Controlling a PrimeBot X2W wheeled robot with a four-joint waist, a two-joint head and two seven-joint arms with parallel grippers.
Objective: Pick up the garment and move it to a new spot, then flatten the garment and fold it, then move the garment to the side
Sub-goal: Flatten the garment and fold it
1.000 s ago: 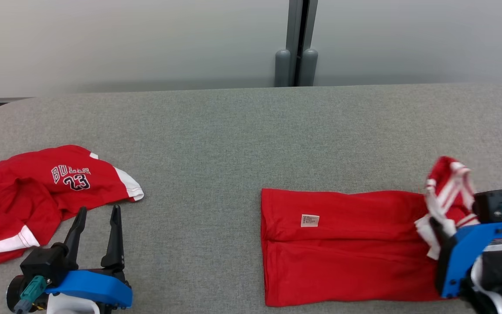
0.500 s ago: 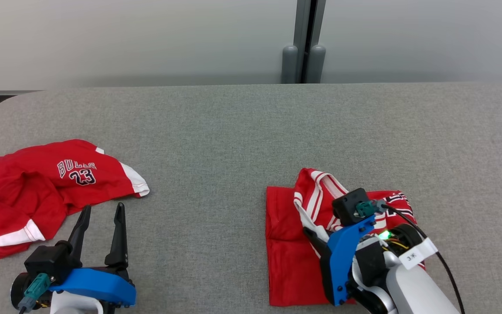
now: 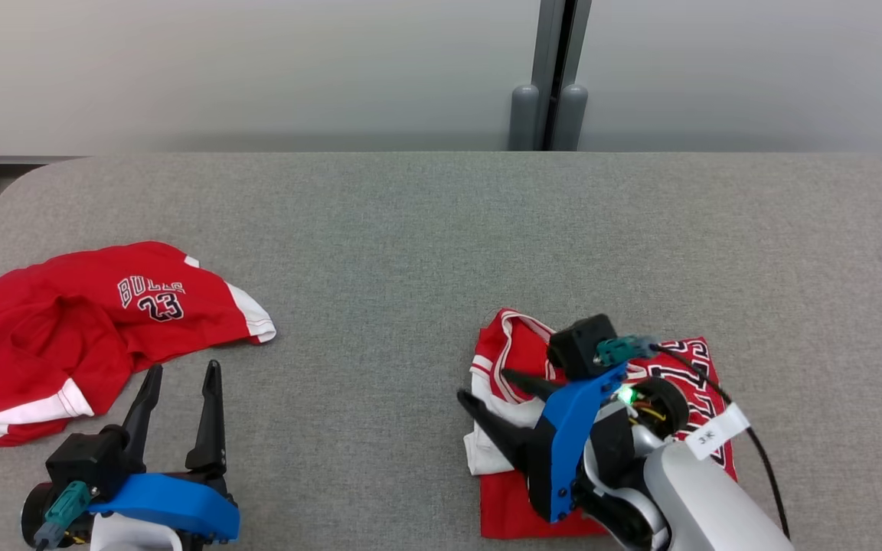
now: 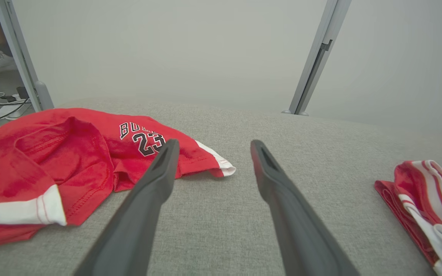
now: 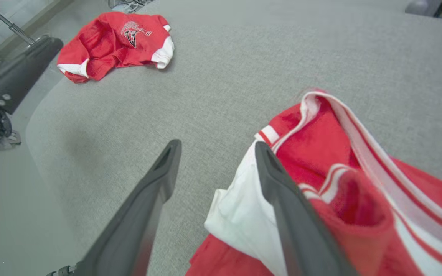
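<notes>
My right gripper (image 3: 481, 385) stands with its jaws spread wide and grips nothing. It hangs over the 9 o'clock edge of the folded red jersey (image 3: 506, 340), fingers pointing out toward 10 o'clock in the head view. In my right wrist view the right gripper (image 5: 217, 145) has one finger over the white trim of the folded red jersey (image 5: 320, 145) and the other over bare cloth. I cannot tell whether the finger touches the fabric.

The jersey lies folded into a compact block at about 5 o'clock on the grey cloth-covered table (image 3: 410, 245). Its striped red-and-white trim is bunched on top toward 10 o'clock, and part of its black lettering shows at the 2 o'clock corner beside my wrist.

My left gripper (image 3: 184, 369) sits at 7 o'clock, jaws fully apart and empty, fingers pointing to 12 o'clock. In my left wrist view the left gripper (image 4: 214, 142) frames bare table, and the jersey's edge (image 4: 416, 184) shows at 4 o'clock.

A crumpled red garment printed BULLS 23 (image 3: 66, 337) lies at 9 o'clock on the table, well apart from the jersey, with its white-trimmed hem just beyond my left fingertips. A grey post (image 3: 556, 76) rises behind the table at 12 o'clock.
</notes>
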